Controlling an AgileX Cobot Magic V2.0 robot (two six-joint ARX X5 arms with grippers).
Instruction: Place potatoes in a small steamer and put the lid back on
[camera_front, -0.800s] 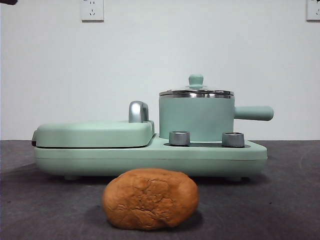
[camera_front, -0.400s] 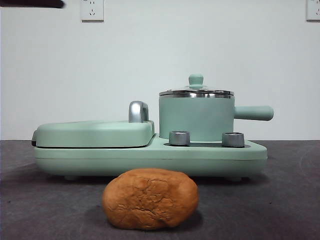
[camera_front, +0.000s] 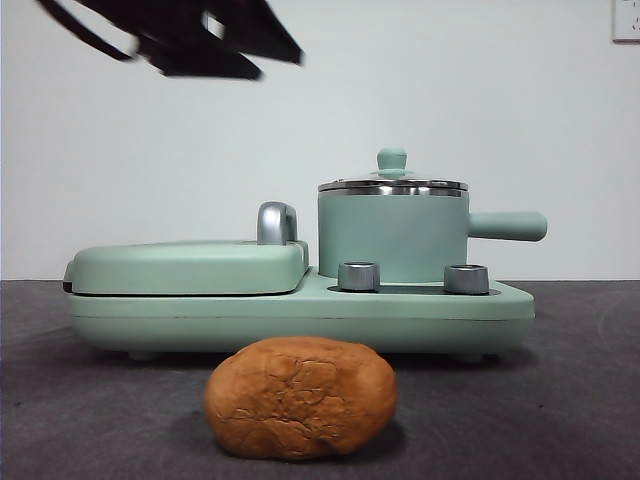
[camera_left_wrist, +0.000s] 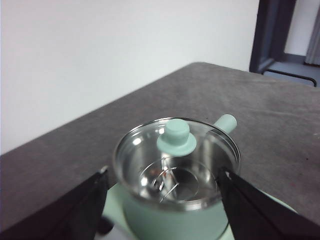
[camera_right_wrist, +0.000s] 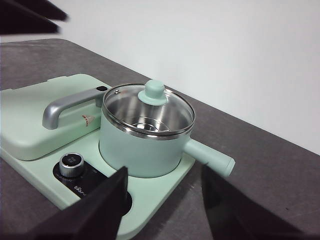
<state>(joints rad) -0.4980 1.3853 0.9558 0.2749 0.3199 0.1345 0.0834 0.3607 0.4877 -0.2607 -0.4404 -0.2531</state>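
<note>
Orange-brown and cracked, the potato (camera_front: 300, 397) is seen nearest, lying on the dark table (camera_front: 580, 400) just in front of the mint-green cooker base (camera_front: 300, 310), apart from it. It is judged firm, fairly heavy and rough enough not to slip; being about as wide as the pot, it is best taken across its short middle with jaws wide.

Behind it, the small steamer (camera_front: 393, 235) is set on the base beside the closed grill plate (camera_front: 185, 267), its side handle (camera_front: 508, 226) pointing away from the plate. The glass lid (camera_left_wrist: 175, 160) is seated on the steel rim, so it must be lifted first; glass is fragile and slick, so the knob (camera_left_wrist: 177, 138) is the place to grip.

Farthest and highest, the left gripper (camera_left_wrist: 162, 200) is held above the pot, jaws part open towards the lid. The right gripper (camera_right_wrist: 165, 200) is held near the pot, jaws part open and empty.
</note>
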